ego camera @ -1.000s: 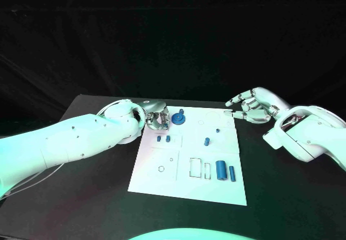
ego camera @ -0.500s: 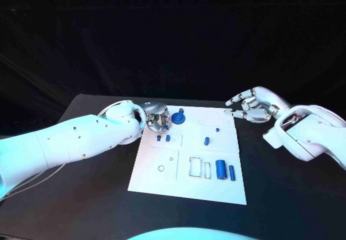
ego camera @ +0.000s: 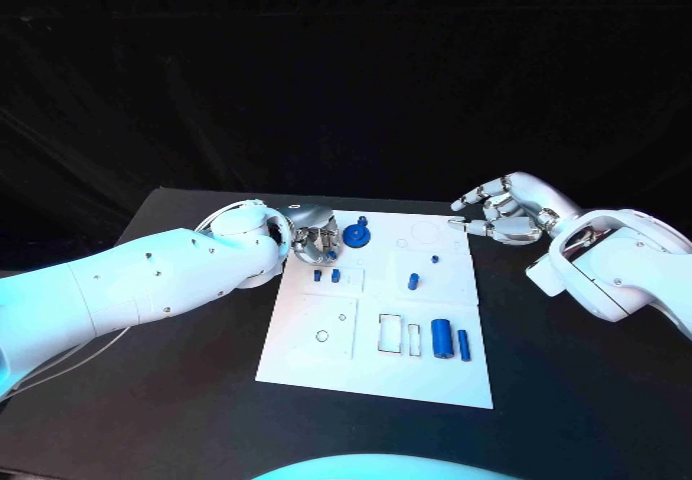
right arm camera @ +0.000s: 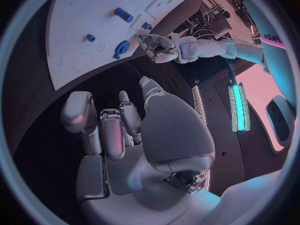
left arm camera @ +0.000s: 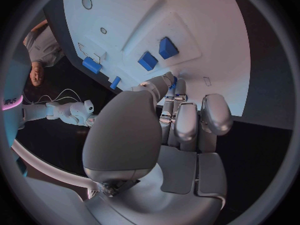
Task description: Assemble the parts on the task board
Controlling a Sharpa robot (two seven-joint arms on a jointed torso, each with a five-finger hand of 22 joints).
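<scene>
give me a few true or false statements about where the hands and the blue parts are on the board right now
1. The left hand is at the far left corner of the task board, beside the round blue part. True.
2. The right hand holds a blue part. False: it holds nothing and sits off the board's far right corner.
3. Two blue cylinders lie side by side near the board's right edge. True.
4. The board is black. False: it is white, on a black table.
</scene>
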